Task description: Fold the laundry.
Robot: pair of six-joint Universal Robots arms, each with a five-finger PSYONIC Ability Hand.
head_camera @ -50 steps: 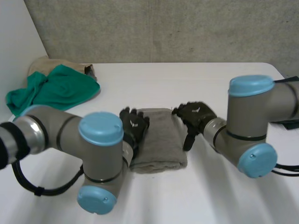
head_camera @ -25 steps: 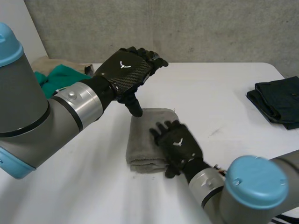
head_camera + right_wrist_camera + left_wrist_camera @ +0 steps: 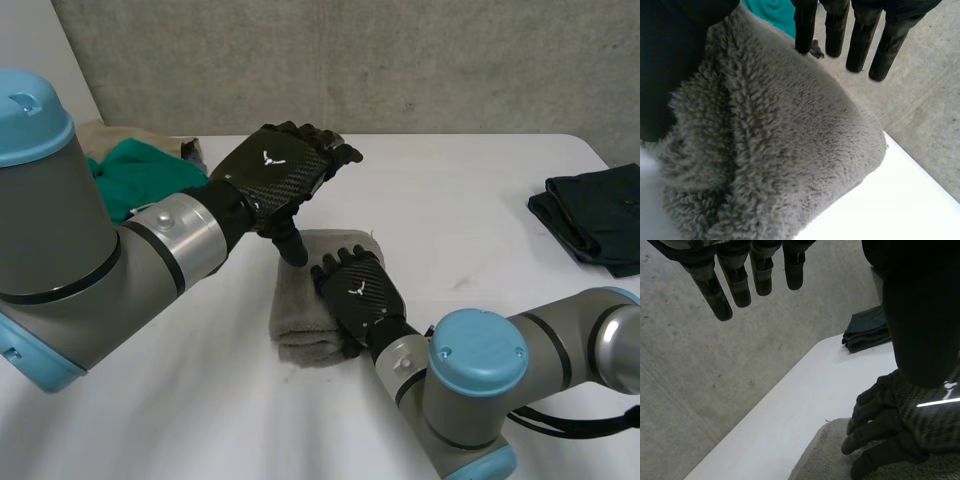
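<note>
Well, from above you get the whole layout: a folded grey terry towel (image 3: pixel 296 312) lies in the middle of the white counter (image 3: pixel 460 180), with the robot's right hand (image 3: pixel 358 298) laid on top of it and the left hand (image 3: pixel 283 168) held up in the air just behind it, touching nothing. A folded dark cloth (image 3: pixel 595 212) sits well apart at the counter's right edge. A rumpled green cloth (image 3: pixel 150 172) lies at the back left on a beige cloth (image 3: pixel 120 133), both partly cut off by the left arm.

The left wrist view adds the right hand's fingertips resting on the towel's pile near one edge, slightly bent. It also shows the grey concrete wall (image 3: pixel 400 60) behind the counter.

The right wrist view brings the towel's fluffy loops up close, bulging under the palm, with a patch of the green cloth beyond the fingertips.

Part of the towel is hidden under the right hand from above, and I can't tell how many layers the fold has. A dark mass beside the towel in the right wrist view is hard to make out.

As for the left hand's fingers (image 3: pixel 739 284), they are straight, a little apart, and hold nothing. The right hand's fingers (image 3: pixel 860 40) reach out slightly bent over the towel's top, lying on it and not pinching.
</note>
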